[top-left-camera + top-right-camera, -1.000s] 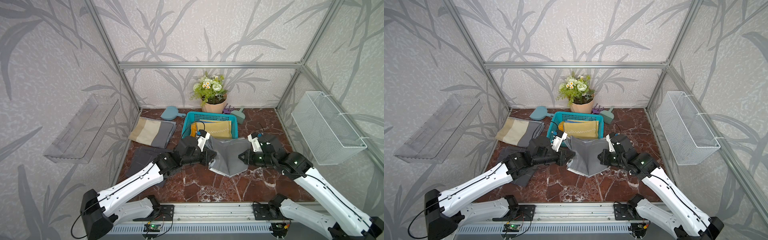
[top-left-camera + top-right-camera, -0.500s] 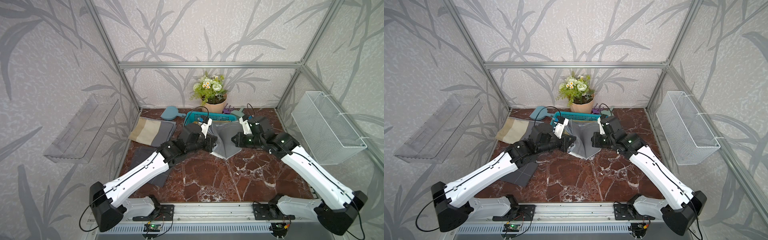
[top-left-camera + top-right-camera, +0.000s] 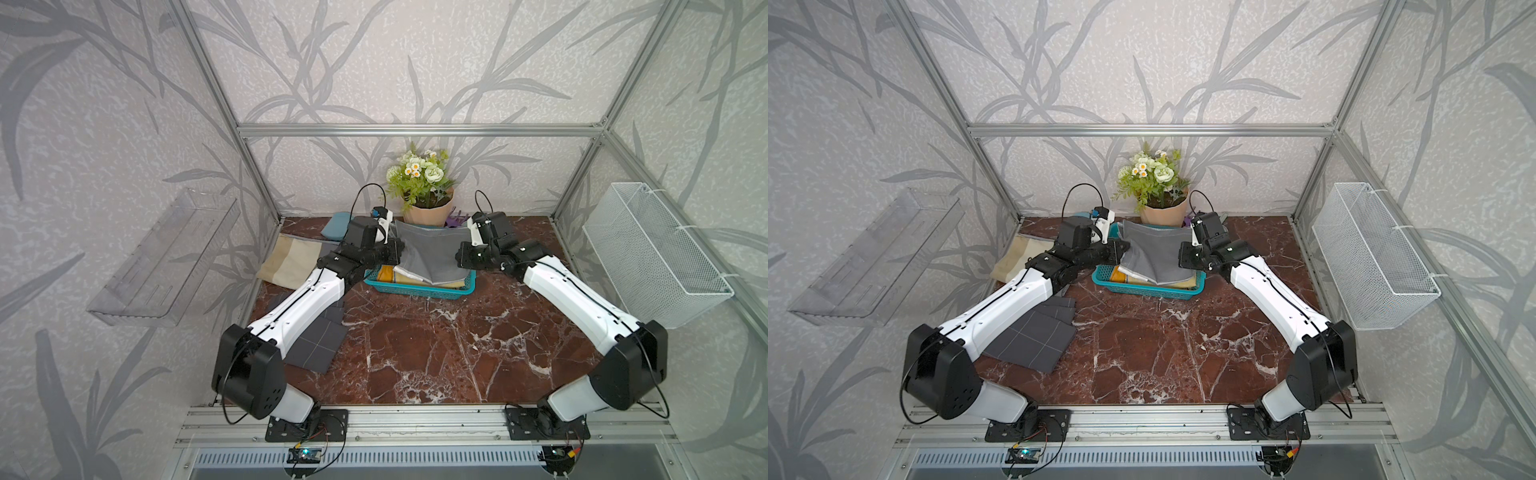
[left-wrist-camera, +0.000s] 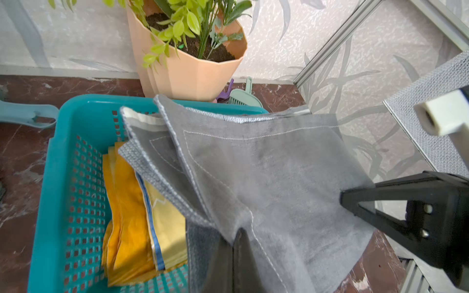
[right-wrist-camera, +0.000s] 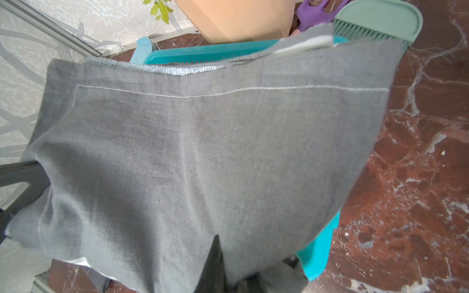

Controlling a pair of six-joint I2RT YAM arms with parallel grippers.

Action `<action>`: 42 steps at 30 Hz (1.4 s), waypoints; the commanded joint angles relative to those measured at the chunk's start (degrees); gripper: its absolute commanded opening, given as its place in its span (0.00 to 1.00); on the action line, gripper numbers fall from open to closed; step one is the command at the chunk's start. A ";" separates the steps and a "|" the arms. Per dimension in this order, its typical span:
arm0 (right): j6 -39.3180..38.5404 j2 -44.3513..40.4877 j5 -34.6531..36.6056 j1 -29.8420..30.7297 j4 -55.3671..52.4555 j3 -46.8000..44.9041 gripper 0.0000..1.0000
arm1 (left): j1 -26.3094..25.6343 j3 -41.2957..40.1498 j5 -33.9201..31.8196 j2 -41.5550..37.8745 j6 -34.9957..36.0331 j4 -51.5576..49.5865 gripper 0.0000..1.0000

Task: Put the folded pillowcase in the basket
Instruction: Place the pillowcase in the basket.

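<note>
In both top views the marble table [image 3: 415, 353] carries the whole scene, with a clear tray [image 3: 162, 257] on the left wall and a wire basket [image 3: 652, 253] on the right wall; neither wrist view shows the tray. The top views alone also show a checked cloth [image 3: 316, 345] and a tan cloth [image 3: 291, 262] lying flat under the left arm. The grey pillowcase [image 3: 432, 257] hangs stretched between the two claws above the basket [image 3: 415, 291], sagging in the middle, its near corner drooping over the basket's front part. The left claw [image 3: 397, 253] is pinched shut on the pillowcase's left edge and the right claw [image 3: 459, 259] is pinched shut on its right edge. From above the fingertips are small and dark; the left wrist view gives the grip plainly, black fingers [image 4: 236, 243] closed on a stitched hem, with the right claw [image 4: 355, 200] biting the far edge. That view also shows the basket's grid wall [image 4: 63, 177] and a yellow cloth [image 4: 127, 215] folded inside, under the hanging layers; they may be touching it, but the angle is poor. The right wrist view is nearly filled by the pillowcase [image 5: 203, 152], with only basket rim [image 5: 319, 251] showing, and beyond it a green brush [image 5: 375, 20] and a purple tool [image 5: 314, 12] beside the pot [image 4: 193, 76]
</note>
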 commanded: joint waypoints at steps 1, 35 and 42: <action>-2.49 3.16 0.45 -0.67 4.68 2.76 0.00 | 1.50 2.57 3.04 3.75 1.81 6.26 0.00; -6.30 17.35 -0.91 -0.80 1.66 10.93 0.00 | 4.37 3.46 4.34 11.96 -7.39 9.21 0.00; -5.04 26.59 0.38 -0.81 -3.33 16.59 0.00 | 2.06 1.97 5.47 18.86 -8.78 10.28 0.00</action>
